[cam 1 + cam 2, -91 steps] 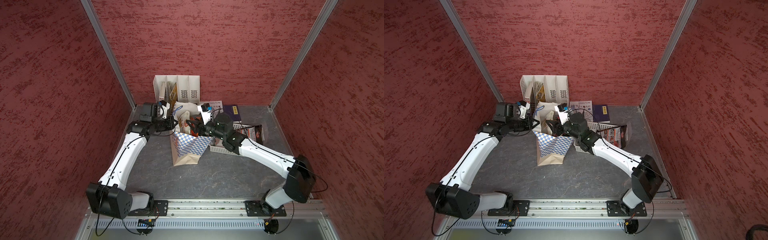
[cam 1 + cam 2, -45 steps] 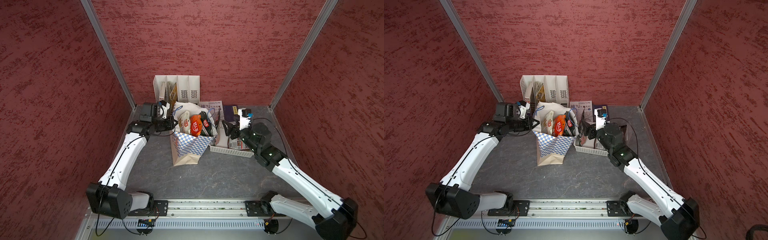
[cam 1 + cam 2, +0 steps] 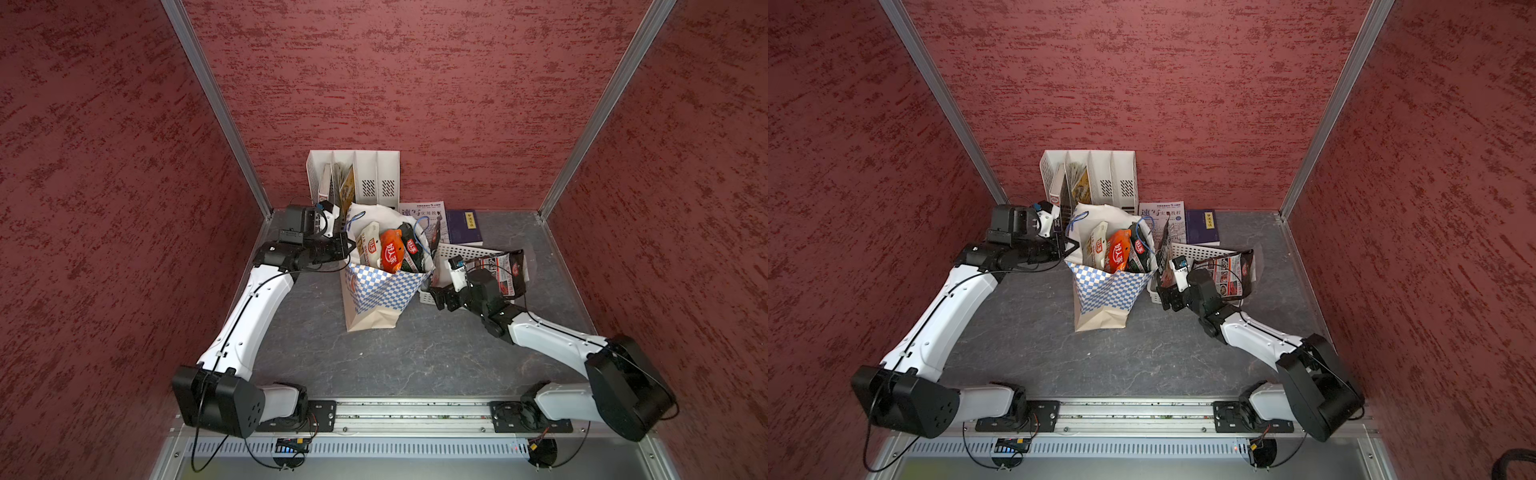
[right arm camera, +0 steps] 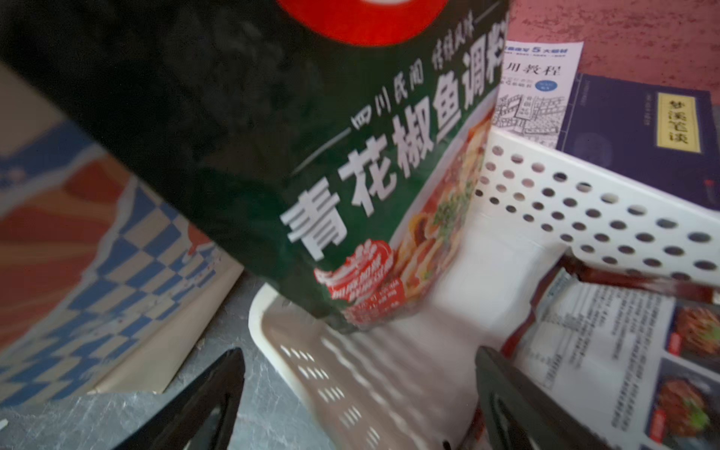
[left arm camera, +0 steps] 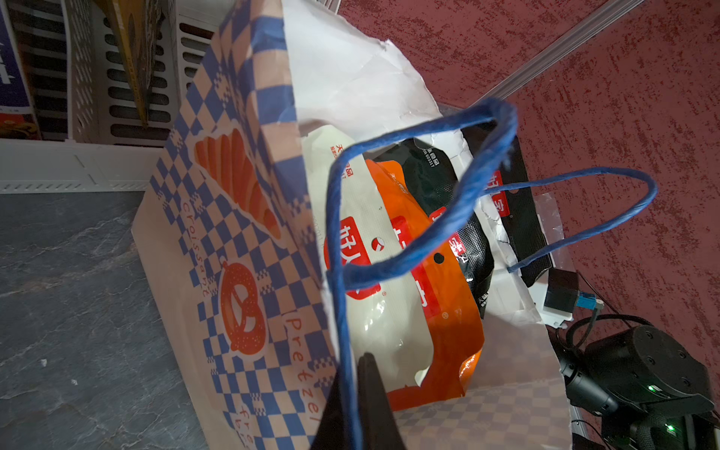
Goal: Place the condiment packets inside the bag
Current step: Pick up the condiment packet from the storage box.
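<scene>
The blue-and-white checkered bag [image 3: 382, 291] [image 3: 1104, 291] stands mid-table, leaning. A cream condiment packet [image 5: 366, 241], an orange one [image 5: 448, 331] and a black one [image 5: 428, 183] sit inside its mouth. My left gripper [image 3: 347, 245] [image 5: 356, 409] is shut on the bag's blue cord handle [image 5: 339, 311] at the rim. My right gripper [image 3: 440, 297] [image 4: 358, 401] hangs open and empty over the near corner of the white basket [image 4: 584, 202]. A black-green packet [image 4: 272, 136] leans upright in the basket just beyond the jaws. A printed red-black packet [image 3: 503, 270] [image 4: 623, 350] lies in the basket too.
A white slotted file holder [image 3: 353, 178] stands at the back wall behind the bag. A magazine [image 3: 424, 212] and a dark blue book [image 3: 465, 226] lie behind the basket. Red walls close in three sides.
My right arm drew back from over the bag to the basket and its jaws opened wide. The packets now show in the bag. The left arm has not moved.
</scene>
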{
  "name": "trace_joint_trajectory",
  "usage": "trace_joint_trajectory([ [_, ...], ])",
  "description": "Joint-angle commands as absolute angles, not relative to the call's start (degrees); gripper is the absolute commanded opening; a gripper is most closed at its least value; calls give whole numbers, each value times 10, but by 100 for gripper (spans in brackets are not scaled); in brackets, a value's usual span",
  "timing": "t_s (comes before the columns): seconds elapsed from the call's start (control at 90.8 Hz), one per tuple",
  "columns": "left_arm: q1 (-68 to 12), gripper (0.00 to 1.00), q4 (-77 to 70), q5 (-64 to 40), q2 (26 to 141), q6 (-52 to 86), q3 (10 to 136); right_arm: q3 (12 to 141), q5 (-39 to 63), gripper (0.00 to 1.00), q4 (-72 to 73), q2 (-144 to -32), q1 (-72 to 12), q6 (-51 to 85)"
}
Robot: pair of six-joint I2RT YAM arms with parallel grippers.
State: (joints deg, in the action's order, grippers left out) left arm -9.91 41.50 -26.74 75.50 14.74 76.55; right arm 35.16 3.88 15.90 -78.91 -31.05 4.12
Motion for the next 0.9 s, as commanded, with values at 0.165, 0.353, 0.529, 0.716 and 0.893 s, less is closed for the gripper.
trace_joint_trajectory([
  [0.165,-97,0,372,-279,739,144,771,413,-76,93,231,-855,-314,118],
  [0.353,-97,0,371,-279,738,143,770,435,-178,70,187,-867,-313,171],
  [0.529,-96,0,373,-278,734,142,769,475,-236,50,109,-893,-313,241],
  [0.716,-96,0,373,-275,732,141,768,465,-189,38,158,-894,-313,228],
  [0.893,-96,0,373,-274,731,141,768,448,-201,4,155,-840,-314,181],
])
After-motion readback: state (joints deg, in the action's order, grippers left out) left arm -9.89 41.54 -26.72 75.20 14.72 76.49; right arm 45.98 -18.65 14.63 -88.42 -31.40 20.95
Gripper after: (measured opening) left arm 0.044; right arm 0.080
